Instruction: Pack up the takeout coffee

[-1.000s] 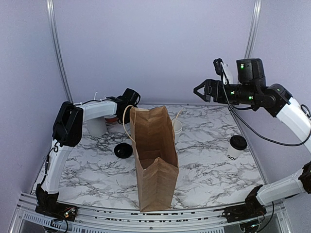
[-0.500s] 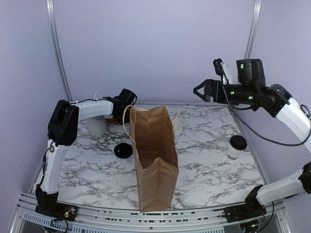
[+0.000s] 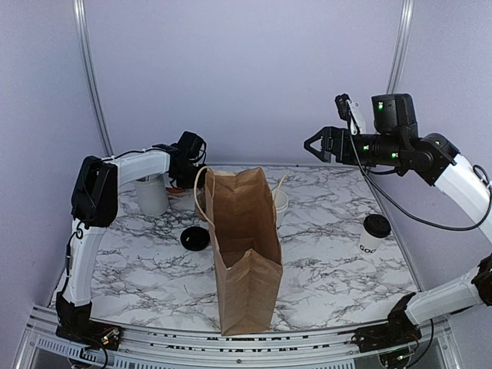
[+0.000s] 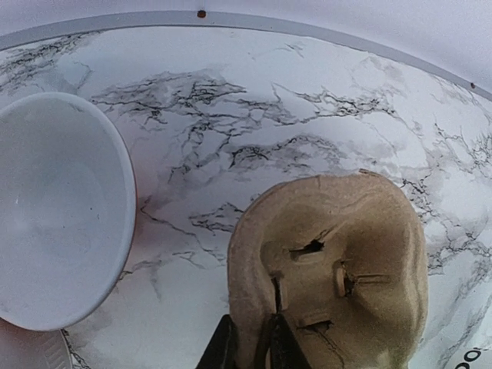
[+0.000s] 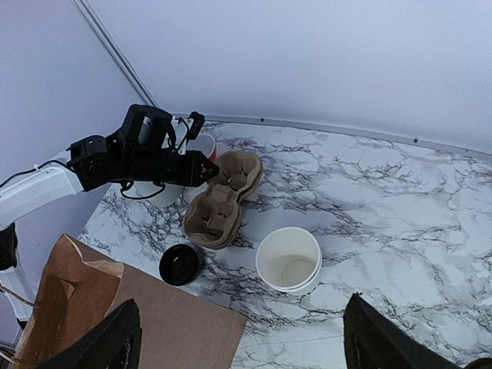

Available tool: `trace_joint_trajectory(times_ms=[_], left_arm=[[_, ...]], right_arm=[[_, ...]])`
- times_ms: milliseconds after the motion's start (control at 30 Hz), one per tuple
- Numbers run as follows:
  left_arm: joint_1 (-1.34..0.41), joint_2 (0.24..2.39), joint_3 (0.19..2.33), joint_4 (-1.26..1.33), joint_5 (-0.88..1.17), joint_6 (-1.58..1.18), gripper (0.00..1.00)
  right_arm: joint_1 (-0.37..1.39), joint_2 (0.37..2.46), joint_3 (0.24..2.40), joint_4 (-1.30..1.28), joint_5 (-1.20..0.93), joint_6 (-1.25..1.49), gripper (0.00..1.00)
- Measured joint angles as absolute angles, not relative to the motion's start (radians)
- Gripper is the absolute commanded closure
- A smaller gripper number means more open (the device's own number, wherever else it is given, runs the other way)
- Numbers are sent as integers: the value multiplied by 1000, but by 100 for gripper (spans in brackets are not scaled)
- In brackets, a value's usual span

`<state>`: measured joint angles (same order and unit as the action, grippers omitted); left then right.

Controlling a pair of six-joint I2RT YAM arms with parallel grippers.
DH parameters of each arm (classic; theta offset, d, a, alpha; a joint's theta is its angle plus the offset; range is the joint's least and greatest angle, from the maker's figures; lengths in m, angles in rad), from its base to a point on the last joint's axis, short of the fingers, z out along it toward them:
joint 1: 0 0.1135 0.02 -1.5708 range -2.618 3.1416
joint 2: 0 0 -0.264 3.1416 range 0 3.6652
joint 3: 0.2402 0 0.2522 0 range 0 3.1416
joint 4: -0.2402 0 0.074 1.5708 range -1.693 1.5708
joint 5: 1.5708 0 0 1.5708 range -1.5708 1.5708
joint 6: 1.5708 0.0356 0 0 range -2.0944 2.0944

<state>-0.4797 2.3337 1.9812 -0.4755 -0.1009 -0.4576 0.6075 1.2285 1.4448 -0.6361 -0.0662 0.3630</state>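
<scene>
Table [image 3: 323, 254]: white marble pattern, walled at the back and on both sides.
Bag [image 3: 244, 254]: brown paper, standing upright in the middle of the table with its mouth open and its handles up.
Right arm: raised above the far right of the table, well apart from everything on it.
Right gripper [image 3: 310, 144]: jaws spread wide, nothing between them, facing left toward the middle.
Left arm: stretched toward the far left corner, low over the table.
Left gripper [image 4: 251, 346]: fingers nearly together, pinching the near rim of the carrier.
Carrier [image 4: 338, 277]: tan moulded pulp, with cup wells, at the far left of the table behind the bag. From the right wrist view its far end appears to rest on the table.
Left cup [image 3: 151, 196]: white, lidless, upright, just beside the left gripper and near the carrier.
Middle cup [image 5: 288, 260]: white, lidless, upright, just behind the bag's right edge.
Reddish cup [image 5: 201, 144]: near the back wall, just behind the left gripper, partly hidden.
Coffee [image 3: 374, 233]: white cup with black lettering and black dome lid, upright on the right side of the table, outside the bag and well apart from it, below the right arm.
Lid [image 3: 194, 238]: black, loose, flat on the table just left of the bag.
</scene>
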Motion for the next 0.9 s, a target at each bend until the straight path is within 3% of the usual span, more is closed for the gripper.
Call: trace_joint_trajectory(times_ms=[100, 233, 433, 900], left_arm=[[-478, 2333, 2003, -492, -94, -435, 67], [-478, 2333, 2014, -502, -84, -428, 59], [-479, 2326, 1993, -506, -76, -434, 58], [-522, 2151, 1721, -490, -85, -534, 59]], right_arm=[[607, 1229, 1445, -636, -67, 364, 12], [607, 1229, 1444, -636, -67, 365, 12], [607, 1229, 1444, -636, -68, 365, 12], [607, 1238, 1418, -636, -70, 365, 12]])
